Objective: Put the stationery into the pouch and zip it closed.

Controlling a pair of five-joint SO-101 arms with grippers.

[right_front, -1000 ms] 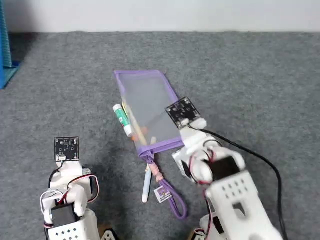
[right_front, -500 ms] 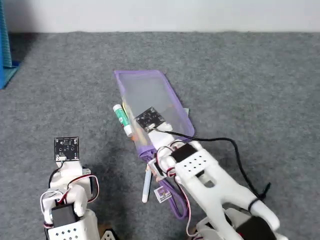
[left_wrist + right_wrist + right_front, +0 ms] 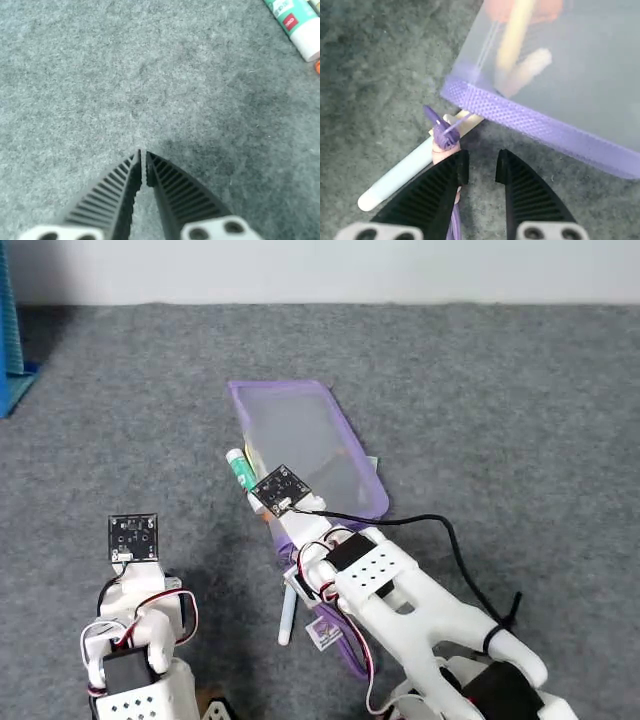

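On the bench (image 3: pixel 500 390), one translucent purple pouch (image 3: pixel 300 435); one green-and-white glue stick (image 3: pixel 241 476); one pale pen (image 3: pixel 287 615); one purple cord (image 3: pixel 440 131); one white tag (image 3: pixel 322 632); through the pouch wall, in the right wrist view, two pale sticks, one yellow (image 3: pixel 516 30) and one cream (image 3: pixel 527 70), and one orange item (image 3: pixel 547 7); two arms, one left (image 3: pixel 135 640), one right (image 3: pixel 400 605).

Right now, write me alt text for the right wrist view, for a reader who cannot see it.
The right gripper, jaws slightly apart, hangs over grey carpet beside the purple zip pull at the corner of a translucent pouch. A pale pen lies outside the pouch; yellow and orange items show inside it.
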